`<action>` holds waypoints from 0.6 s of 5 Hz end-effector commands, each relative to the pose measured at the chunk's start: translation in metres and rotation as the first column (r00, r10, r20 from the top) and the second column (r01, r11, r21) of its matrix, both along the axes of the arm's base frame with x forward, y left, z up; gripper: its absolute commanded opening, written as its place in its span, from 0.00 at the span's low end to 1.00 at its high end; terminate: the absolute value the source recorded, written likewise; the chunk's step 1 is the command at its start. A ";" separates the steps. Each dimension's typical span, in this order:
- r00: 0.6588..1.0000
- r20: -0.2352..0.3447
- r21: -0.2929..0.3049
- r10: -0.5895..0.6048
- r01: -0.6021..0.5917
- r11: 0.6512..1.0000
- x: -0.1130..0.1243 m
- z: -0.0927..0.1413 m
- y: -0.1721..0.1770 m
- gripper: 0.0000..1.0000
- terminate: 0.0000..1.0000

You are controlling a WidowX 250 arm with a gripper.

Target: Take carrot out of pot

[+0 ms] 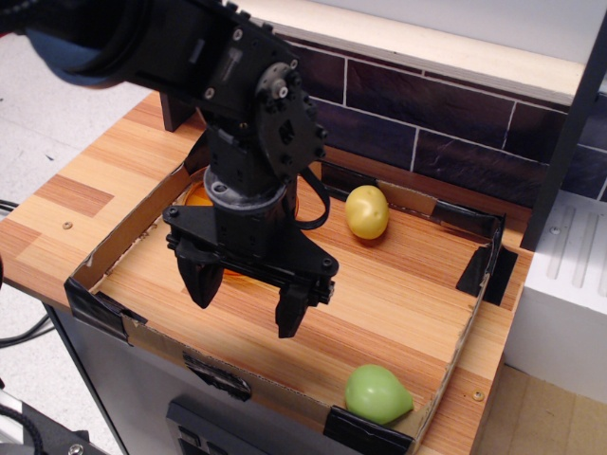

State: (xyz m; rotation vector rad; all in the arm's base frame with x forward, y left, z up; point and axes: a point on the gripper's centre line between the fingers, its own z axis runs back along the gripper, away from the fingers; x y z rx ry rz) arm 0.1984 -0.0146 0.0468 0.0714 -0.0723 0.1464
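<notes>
My black gripper (245, 299) hangs open over the left part of the wooden tray, its two fingers spread apart and nothing between them. Behind and under it, only slivers of the amber-orange pot (201, 198) show past the gripper body, at the tray's back left and just below the finger base. The carrot is hidden; I cannot tell whether it lies in the pot.
A yellow egg-shaped fruit (367, 211) lies at the tray's back middle. A light-green pear-shaped fruit (377, 393) lies in the front right corner. Low cardboard walls (133, 327) with black corner clips ring the tray. A dark tile wall stands behind.
</notes>
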 end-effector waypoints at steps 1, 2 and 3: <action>1.000 0.000 0.000 0.000 0.000 1.000 0.000 0.000 0.000 1.00 0.00; 0.993 0.067 -0.043 0.101 -0.098 0.994 0.014 0.021 0.020 1.00 0.00; 0.972 0.088 -0.081 0.218 -0.211 0.974 0.031 0.039 0.047 1.00 0.00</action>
